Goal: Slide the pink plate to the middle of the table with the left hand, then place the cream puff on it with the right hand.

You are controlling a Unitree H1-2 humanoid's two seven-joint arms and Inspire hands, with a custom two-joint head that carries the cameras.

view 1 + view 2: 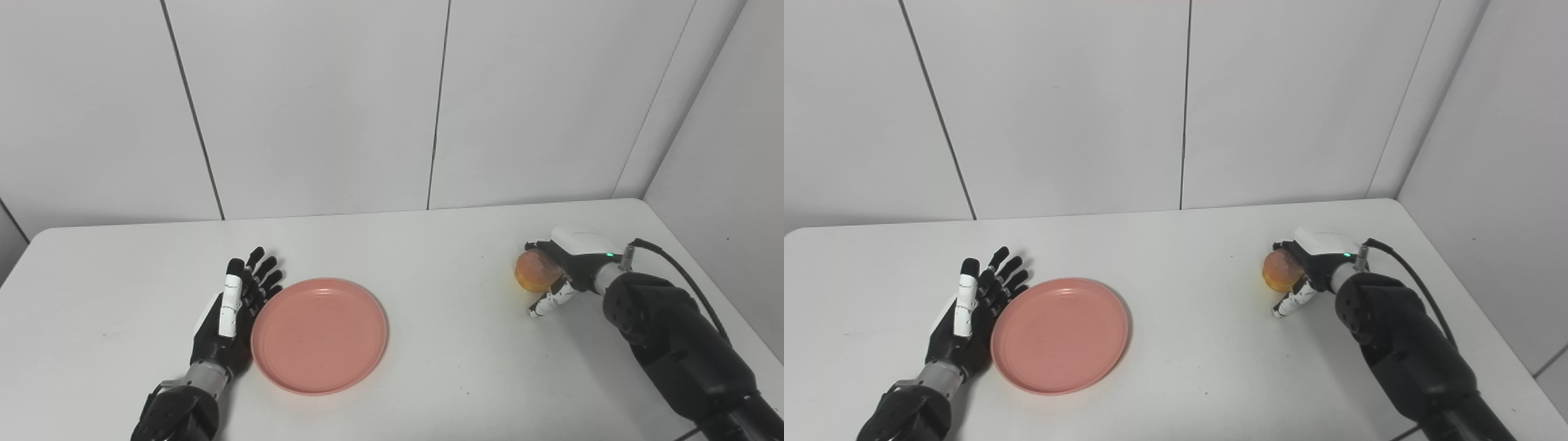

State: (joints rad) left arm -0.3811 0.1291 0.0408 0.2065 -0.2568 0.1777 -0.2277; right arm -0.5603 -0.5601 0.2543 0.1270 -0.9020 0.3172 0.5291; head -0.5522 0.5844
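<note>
The pink plate (320, 334) lies flat on the white table (429, 257), left of the middle. My left hand (236, 306) is open, fingers straight, its palm side against the plate's left rim. The cream puff (535, 271), round and golden brown, sits at the right side of the table. My right hand (566, 269) is curled around it from the right, fingers over its top and thumb below its front. The puff still seems to rest on the table. In the right eye view the plate (1059, 334) and the puff (1280, 271) stand the same way.
White wall panels (318, 104) stand behind the table and along its right side. A black cable (686, 272) runs from my right wrist along the forearm. The table's right edge is close to my right arm.
</note>
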